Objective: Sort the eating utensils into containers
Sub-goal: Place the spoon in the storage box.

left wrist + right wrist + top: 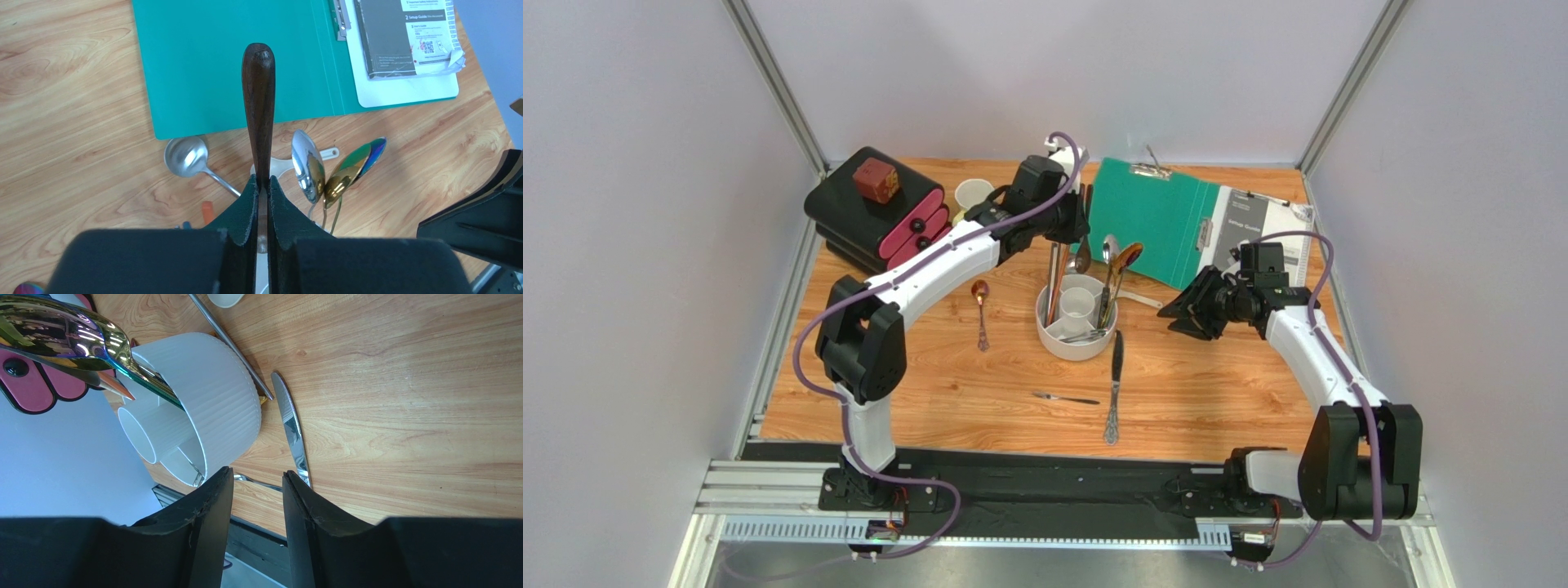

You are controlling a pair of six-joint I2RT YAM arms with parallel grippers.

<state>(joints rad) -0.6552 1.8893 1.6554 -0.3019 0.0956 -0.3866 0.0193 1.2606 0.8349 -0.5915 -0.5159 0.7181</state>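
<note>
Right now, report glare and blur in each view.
Top external: evenly lit, sharp, only soft shadows on the table. Left wrist: the left gripper looks soft up close; the standing silver spoon shows bright glare. Right wrist: the iridescent spoon mirrors strongly; the knife glints.

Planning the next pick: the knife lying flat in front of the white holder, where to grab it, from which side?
Take the knife by its handle, the end away from the holder, from straight above, closing across its narrow width. It lies flat on the table, blade pointing at the holder, so a side approach likely catches nothing. The handle end has bare wood around it.
</note>
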